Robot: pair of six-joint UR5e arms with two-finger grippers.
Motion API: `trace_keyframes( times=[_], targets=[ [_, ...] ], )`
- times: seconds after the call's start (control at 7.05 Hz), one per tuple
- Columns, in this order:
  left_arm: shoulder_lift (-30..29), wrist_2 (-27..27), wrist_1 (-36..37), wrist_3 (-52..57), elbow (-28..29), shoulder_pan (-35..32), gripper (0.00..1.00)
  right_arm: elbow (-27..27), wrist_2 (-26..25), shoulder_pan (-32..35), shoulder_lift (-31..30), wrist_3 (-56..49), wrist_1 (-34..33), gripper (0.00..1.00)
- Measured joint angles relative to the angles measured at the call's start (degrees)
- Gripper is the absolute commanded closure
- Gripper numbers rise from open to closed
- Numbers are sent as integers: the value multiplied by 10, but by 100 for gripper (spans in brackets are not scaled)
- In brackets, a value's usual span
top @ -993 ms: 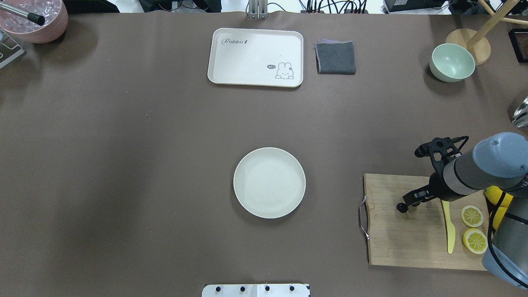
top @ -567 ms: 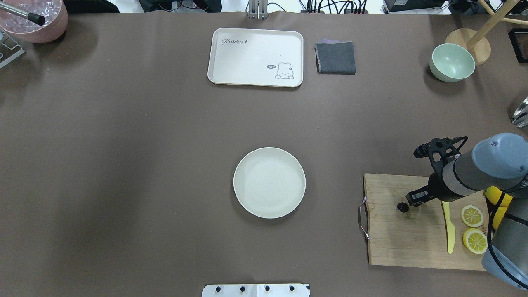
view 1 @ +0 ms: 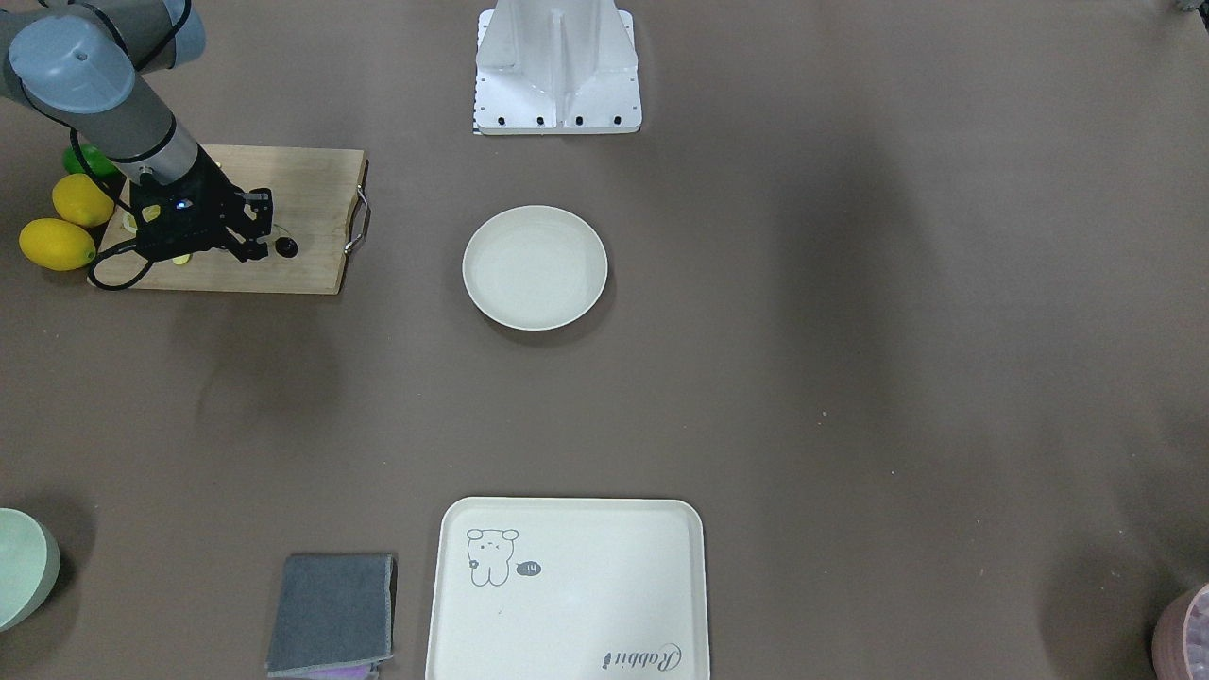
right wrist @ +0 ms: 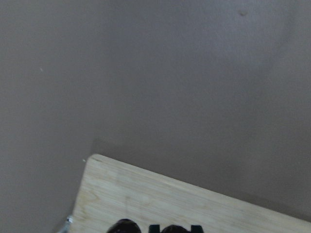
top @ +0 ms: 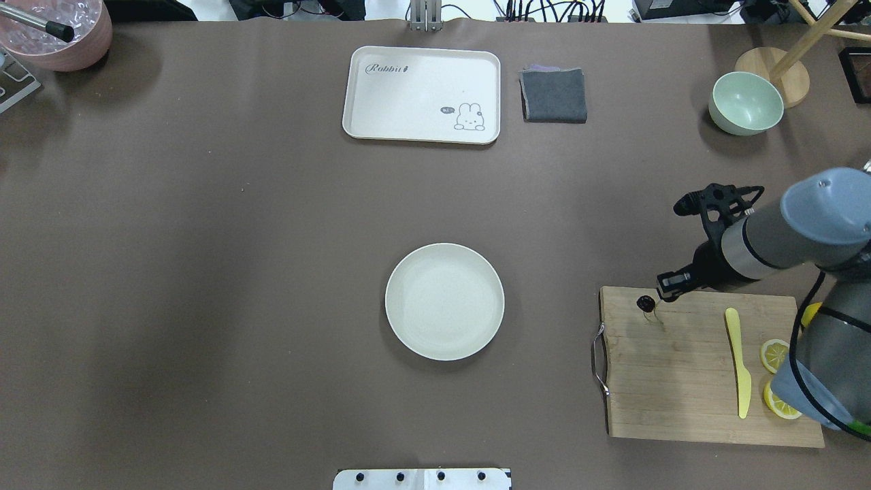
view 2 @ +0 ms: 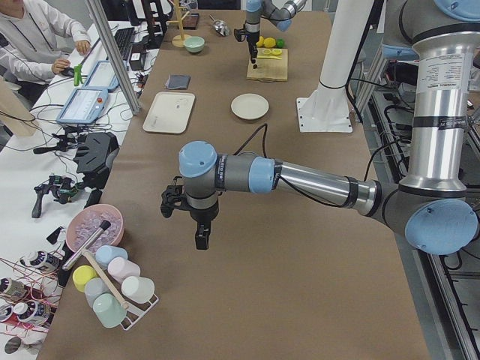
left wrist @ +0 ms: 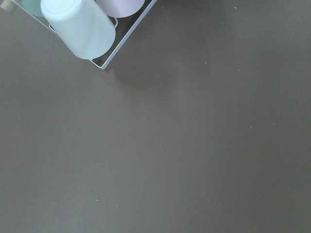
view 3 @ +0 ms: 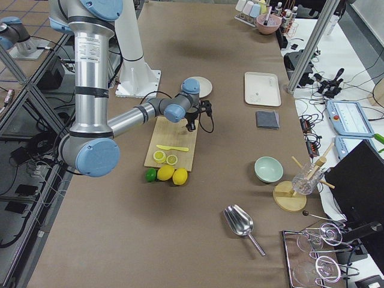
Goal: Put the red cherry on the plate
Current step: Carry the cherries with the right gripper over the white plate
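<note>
While the right arm reaches over the far corner of a wooden cutting board, its right pincer points down and appears clenched on one fruit of a joined pair of red cherries. The other cherry is a tiny, dark, nearly black fruit that hangs just beside the pincer's tip, on the side toward the robot's left. A faint shadow lies on the board under it, so it seems lifted slightly clear of the wood. The wrist camera on this arm shows only the two dark fruits at its bottom edge, the board's corner and the brown counter beyond.

The plate is round, cream and bare. It sits on the counter well apart from the pincer, toward the robot's left and level with it.

On the same board, away from the pincer toward the robot's right, lie a pale yellow knife and two lemon slices, partly hidden by the arm. Far ahead of the pincer, at the counter's far side, stand a pale green bowl, a folded grey cloth and a rectangular cream tray with a rabbit drawing.

The left pincer hangs over bare counter far from all this, near a rack of pastel cups. I cannot tell whether it is released or clenched.
</note>
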Motion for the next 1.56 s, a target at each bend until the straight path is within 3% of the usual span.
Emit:
trace_keyframes(
  times=[0.28, 0.57, 0.85, 1.13, 1.28, 1.42, 1.56],
  targets=[
    [0, 0, 1, 0, 1, 0, 2, 14, 41, 43, 137, 4, -145, 100],
    [1, -1, 1, -1, 3, 4, 2, 5, 40, 12, 225, 59, -182, 100],
    [1, -1, 1, -1, 4, 7, 2, -23, -9, -56, 300, 143, -185, 100],
    [5, -1, 0, 2, 6, 9, 2, -58, -116, -149, 333, 205, -163, 100],
    [8, -1, -1, 4, 5, 9, 2, -79, -162, -182, 332, 227, -127, 59],
    [9, -1, -1, 5, 5, 9, 2, -97, -183, -198, 325, 237, -95, 1],
    [10, -1, -2, 5, 4, 9, 2, -105, -194, -205, 317, 244, -78, 0]
  ],
)
